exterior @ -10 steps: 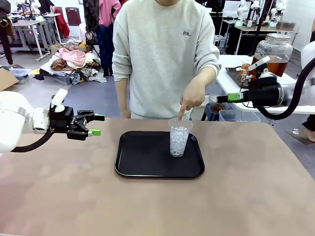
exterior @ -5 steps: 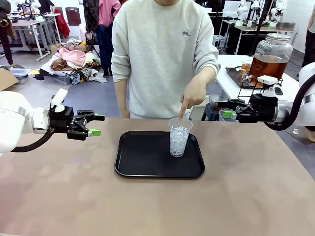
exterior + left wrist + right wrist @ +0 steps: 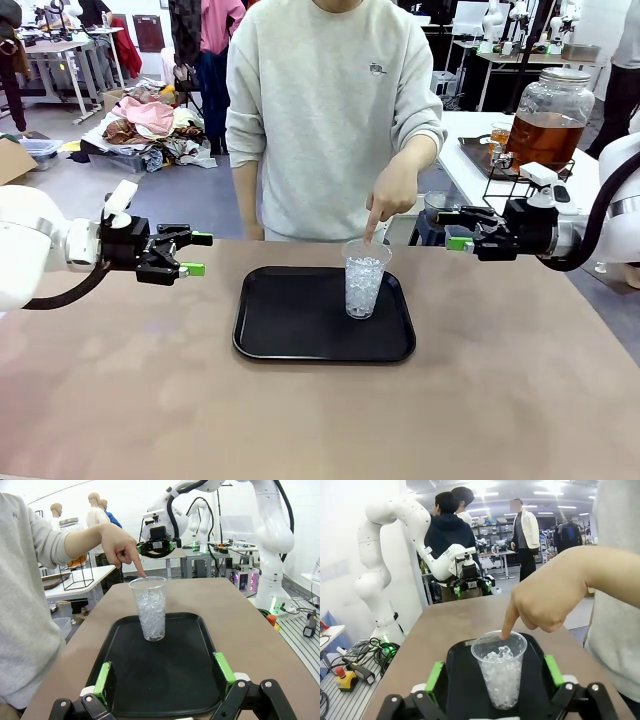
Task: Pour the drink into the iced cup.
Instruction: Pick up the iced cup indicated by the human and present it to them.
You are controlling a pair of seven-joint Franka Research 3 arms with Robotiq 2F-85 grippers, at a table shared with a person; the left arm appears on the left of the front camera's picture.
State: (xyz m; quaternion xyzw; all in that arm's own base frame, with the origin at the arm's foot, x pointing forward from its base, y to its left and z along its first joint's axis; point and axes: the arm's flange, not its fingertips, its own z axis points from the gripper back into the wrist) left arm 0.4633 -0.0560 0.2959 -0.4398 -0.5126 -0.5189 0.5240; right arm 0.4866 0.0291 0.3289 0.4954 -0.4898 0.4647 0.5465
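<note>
Both jaws are released and hold nothing. In the front view the left gripper [image 3: 198, 254] is at the middle left, with its fingers wide apart and pointing toward the centre. The right gripper [image 3: 450, 229] is at the middle right, also spread and pointing left. Both hover above the table [image 3: 150, 400], well apart from the iced cup [image 3: 364, 280].

We judge that the step in hand is the approach to the cup. In the right wrist view the cup [image 3: 500, 672] stands at the lower centre, in line with the gap between the green pads [image 3: 435, 677] but not inside it. The person's hand [image 3: 390, 195] points down with the forefinger at the far rim; we cannot tell if it touches. To do this well, we think the gripper should wait until the finger is away. Then it should close gently on the middle of the wall, because thin plastic bends easily, and keep the cup upright.

The cup is clear and tapered, wider at the top, and filled with small pieces of ice. It stands on the right part of a black tray [image 3: 290, 315], which is matte, with rounded corners and a low raised rim. The table is smooth and brownish.

The drink [image 3: 545, 140], an amber liquid, is in the upper right of the front view. It sits in a round glass dispenser jar [image 3: 560, 95] with a silver lid.
</note>
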